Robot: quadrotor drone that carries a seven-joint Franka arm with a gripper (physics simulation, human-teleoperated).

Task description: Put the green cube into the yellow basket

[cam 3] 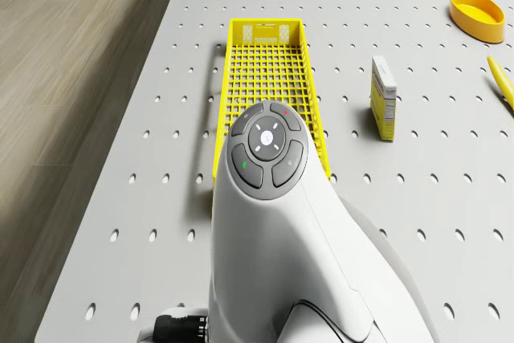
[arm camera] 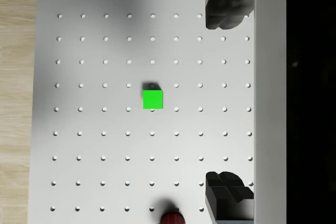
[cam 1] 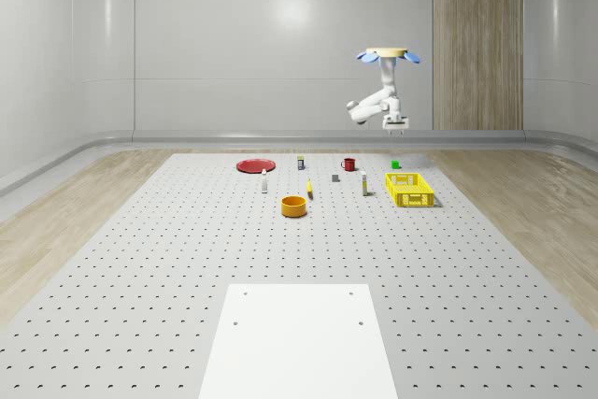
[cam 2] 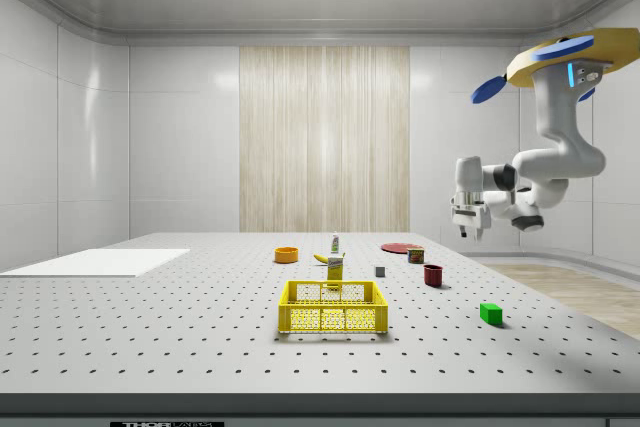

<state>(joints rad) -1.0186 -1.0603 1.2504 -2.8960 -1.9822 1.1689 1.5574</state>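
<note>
The jaws are spread wide with nothing between them, as the wrist view shows the two fingertips [arm camera: 226, 9] at opposite edges with the green cube [arm camera: 153, 99] lying on the perforated table [arm camera: 94, 145] far below, somewhat off the line between them. The gripper [cam 2: 470, 230] is carried well above the table, pointing down, and the drone [cam 2: 560, 57] is seen hovering high over the table's far corner near the cube, resting on nothing. For the step in hand, judged to be the approach for the grasp, the gripper is best shifted until the cube sits centred between the fingers, then lowered straight down with the fingers kept parallel to two of its faces, and closed only once the pads reach beside it. The cube [cam 2: 490, 313] stands alone, apart from the yellow basket [cam 2: 333, 307], which is just beside it toward the side view's left. A red cup [cam 2: 433, 275] stands near the cube and its rim is glimpsed in the wrist view, so a drift that way is to be avoided. A small box [cam 3: 383, 99] stands beside the basket, and an orange bowl [cam 1: 294, 206], a red plate [cam 1: 255, 165] and a banana [cam 1: 309, 190] lie well clear of the path
</note>
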